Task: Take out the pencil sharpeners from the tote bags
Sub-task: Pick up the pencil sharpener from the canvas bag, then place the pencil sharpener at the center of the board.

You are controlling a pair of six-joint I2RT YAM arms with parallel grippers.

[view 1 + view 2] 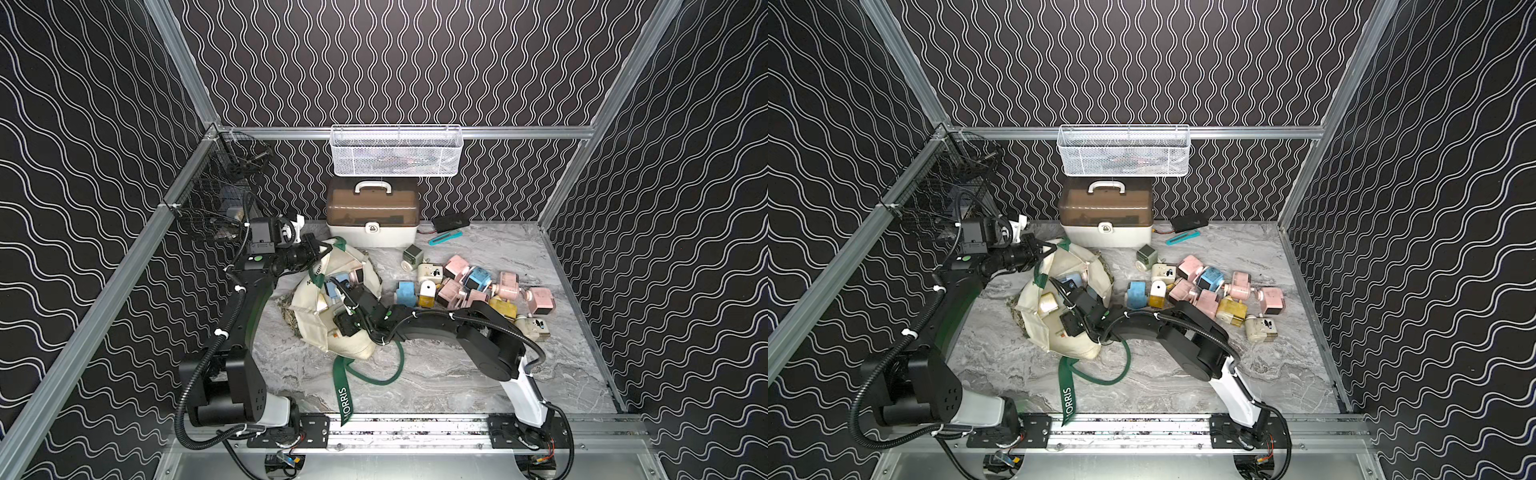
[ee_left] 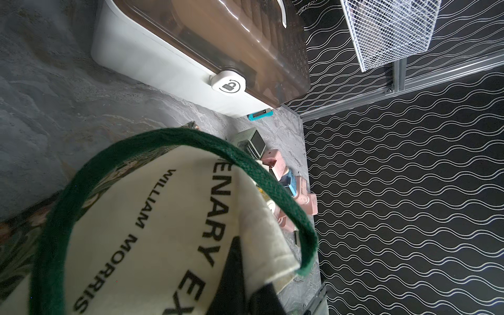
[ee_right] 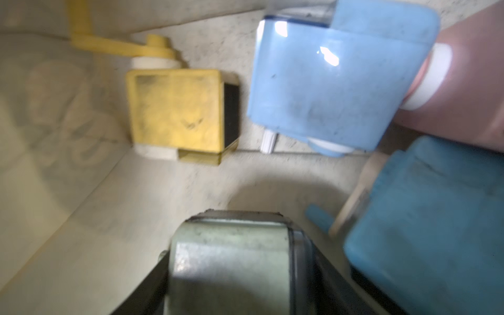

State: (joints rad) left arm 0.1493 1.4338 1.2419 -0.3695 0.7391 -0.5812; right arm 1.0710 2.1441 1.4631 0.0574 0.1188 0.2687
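Note:
The cream tote bag [image 1: 357, 349] lies open on the table in both top views, green strap trailing toward the front rail. My left gripper [image 1: 322, 249] is shut on the bag's rim at its far left; in the left wrist view the gripper [image 2: 245, 286] pinches the canvas [image 2: 136, 218]. My right gripper [image 1: 340, 293] reaches inside the bag. In the right wrist view its gripper [image 3: 231, 272] is shut on a pale green pencil sharpener [image 3: 229, 259]. Yellow [image 3: 174, 109], light blue [image 3: 327, 81], darker blue [image 3: 436, 218] and pink [image 3: 469, 95] sharpeners lie inside beyond it.
Several sharpeners [image 1: 473, 286] are piled on the table right of the bag. A white-and-brown case [image 1: 372, 216] stands at the back under a white mesh basket [image 1: 395, 149]. A teal stick tool [image 1: 444, 237] and a black device [image 1: 451, 221] lie beside it.

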